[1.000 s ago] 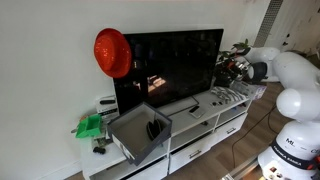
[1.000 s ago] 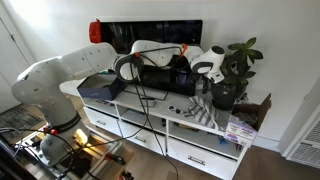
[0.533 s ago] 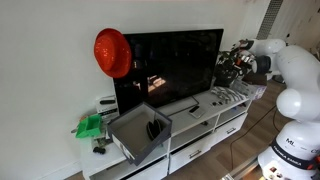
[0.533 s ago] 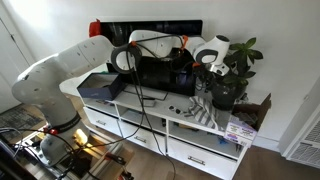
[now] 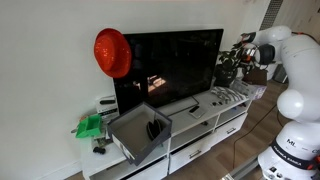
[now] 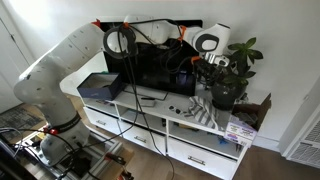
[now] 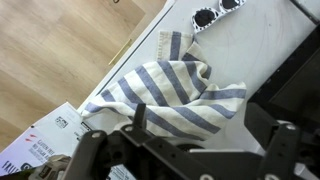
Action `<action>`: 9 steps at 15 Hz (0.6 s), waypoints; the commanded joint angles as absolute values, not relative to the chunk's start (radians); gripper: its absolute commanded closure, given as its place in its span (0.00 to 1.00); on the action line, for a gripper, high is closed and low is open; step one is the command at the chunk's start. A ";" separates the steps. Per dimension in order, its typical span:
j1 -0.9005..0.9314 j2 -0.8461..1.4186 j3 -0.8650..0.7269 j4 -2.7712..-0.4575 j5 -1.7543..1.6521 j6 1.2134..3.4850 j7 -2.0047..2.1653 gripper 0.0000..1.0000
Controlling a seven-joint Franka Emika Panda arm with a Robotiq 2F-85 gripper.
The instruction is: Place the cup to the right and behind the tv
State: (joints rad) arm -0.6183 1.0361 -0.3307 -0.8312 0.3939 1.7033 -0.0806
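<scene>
The tv is the big black screen on the white cabinet; it also shows in an exterior view. My gripper hangs at the tv's right edge, next to a potted plant, and shows in both exterior views. In the wrist view its fingers stand apart above a blue-and-white striped cloth. A dark shape with a pale edge sits low between them. I cannot tell whether it is the cup. I see no cup elsewhere.
Sunglasses lie on the cabinet top beyond the cloth. A printed box stands by the cabinet end. A grey box with a black thing inside, green things and a red round thing are at the tv's other end.
My gripper has risen beside the tv's right edge towards the top of the plant, and the arm's elbow has swung upward.
</scene>
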 commanded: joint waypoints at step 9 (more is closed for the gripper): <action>-0.366 0.665 -0.449 -1.401 0.270 1.906 -0.140 0.00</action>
